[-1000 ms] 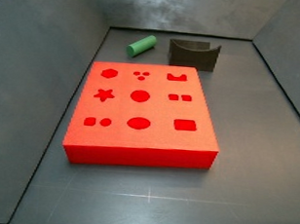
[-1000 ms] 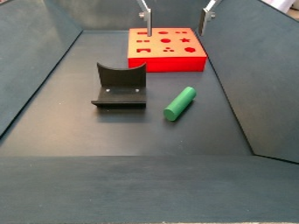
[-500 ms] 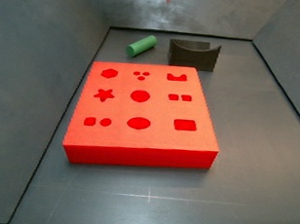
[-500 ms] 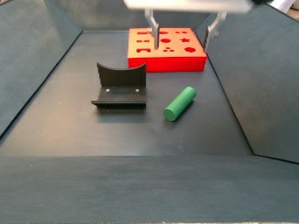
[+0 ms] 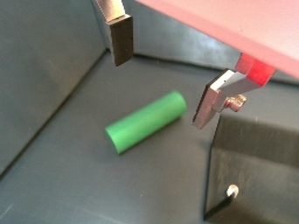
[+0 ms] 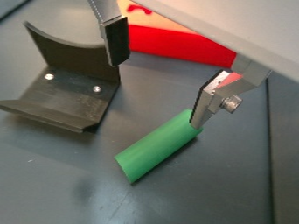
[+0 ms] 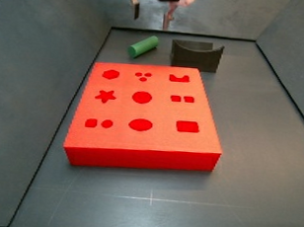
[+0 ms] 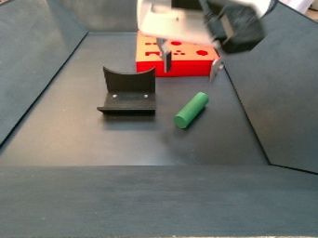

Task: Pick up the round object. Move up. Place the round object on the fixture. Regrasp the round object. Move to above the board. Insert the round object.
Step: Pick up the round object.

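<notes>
Gripper point(image 8: 188, 67) lower, over round object point(image 8: 189, 109)

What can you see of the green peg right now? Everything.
The round object is a short, smooth green cylinder with flat ends, plastic-looking, plain and unmarked. It lies on its side on the dark floor, beside the fixture but not touching it, and apart from the board. The gripper hangs open above it, a finger on each side; nothing grips it.
</notes>
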